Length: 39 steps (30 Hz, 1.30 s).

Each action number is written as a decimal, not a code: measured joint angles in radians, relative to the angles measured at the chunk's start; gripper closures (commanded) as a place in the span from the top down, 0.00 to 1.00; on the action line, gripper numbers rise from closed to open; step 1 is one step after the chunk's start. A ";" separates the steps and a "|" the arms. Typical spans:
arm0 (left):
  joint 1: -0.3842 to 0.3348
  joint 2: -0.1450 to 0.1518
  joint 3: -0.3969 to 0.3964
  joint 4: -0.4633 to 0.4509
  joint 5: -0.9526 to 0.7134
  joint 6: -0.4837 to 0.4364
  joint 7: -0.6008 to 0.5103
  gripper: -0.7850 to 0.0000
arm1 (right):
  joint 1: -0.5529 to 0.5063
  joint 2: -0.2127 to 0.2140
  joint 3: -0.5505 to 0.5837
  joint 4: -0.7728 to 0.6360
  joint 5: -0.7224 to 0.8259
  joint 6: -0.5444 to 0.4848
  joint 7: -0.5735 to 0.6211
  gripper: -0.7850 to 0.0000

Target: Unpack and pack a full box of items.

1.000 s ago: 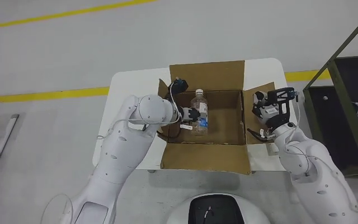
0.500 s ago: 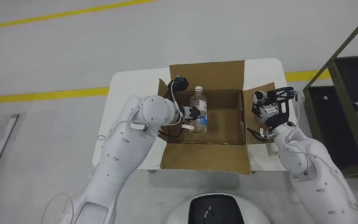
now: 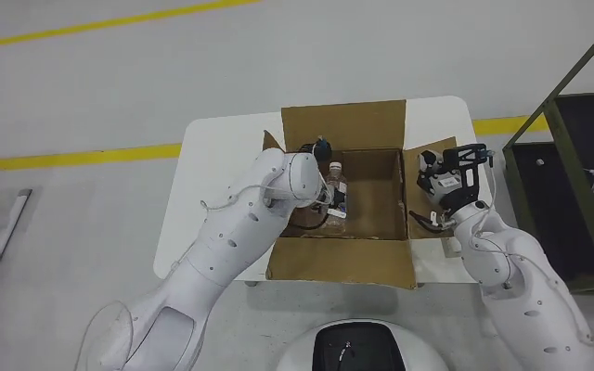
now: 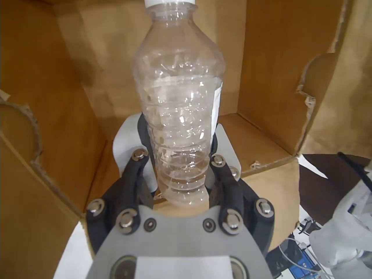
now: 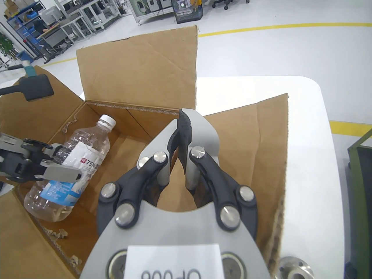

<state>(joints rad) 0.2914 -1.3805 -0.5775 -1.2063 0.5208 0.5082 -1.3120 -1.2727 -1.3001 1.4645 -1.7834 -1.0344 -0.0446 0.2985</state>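
Note:
A clear plastic bottle (image 3: pixel 335 195) with a white cap hangs inside the open cardboard box (image 3: pixel 343 260), near its left wall. My left gripper (image 4: pixel 177 146) is shut on the bottle's (image 4: pixel 178 103) lower body, cap pointing away from the wrist. In the right wrist view the bottle (image 5: pixel 75 161) leans with its cap toward the box's back flap, with the left gripper (image 5: pixel 43 166) clamped round its label. My right gripper (image 5: pixel 181 134) hovers by the box's right flap (image 3: pixel 432 199), shut with nothing between its fingers; in the top view this gripper (image 3: pixel 444 190) sits over that flap.
The box stands on a white table (image 3: pixel 213 167) with all its flaps folded outward. Small cardboard scraps (image 5: pixel 58 233) cling to the box's near rim. A green metal rack (image 3: pixel 557 121) stands right of the table.
My left arm has swung rightward over the box's left wall, carrying the bottle slightly toward the box's near side. The right arm has stayed put.

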 measured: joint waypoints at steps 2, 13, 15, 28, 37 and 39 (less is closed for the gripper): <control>-0.031 -0.018 0.047 0.057 -0.004 0.000 0.000 0.00 | -0.003 0.001 0.002 -0.001 0.002 0.001 -0.001 0.00; -0.132 -0.095 0.204 0.274 -0.066 0.029 0.029 0.00 | -0.009 0.003 0.005 -0.004 0.008 0.004 -0.006 0.00; -0.140 -0.106 0.223 0.300 -0.079 0.031 0.030 0.00 | -0.009 0.003 0.005 -0.005 0.008 0.004 -0.003 0.00; -0.176 -0.160 0.308 0.406 -0.151 0.038 0.038 1.00 | -0.023 0.007 0.018 -0.029 0.005 0.006 0.004 0.00; -0.196 -0.179 0.347 0.445 -0.160 0.045 0.045 1.00 | -0.029 0.009 0.015 -0.036 0.007 0.008 0.005 0.00; -0.203 -0.180 0.347 0.430 -0.164 0.045 0.045 1.00 | -0.030 0.009 0.016 -0.040 0.008 0.008 0.005 0.00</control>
<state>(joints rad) 0.0883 -1.5609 -0.2309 -0.7762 0.3564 0.5533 -1.2669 -1.3023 -1.2911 1.4804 -1.8233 -1.0262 -0.0371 0.3031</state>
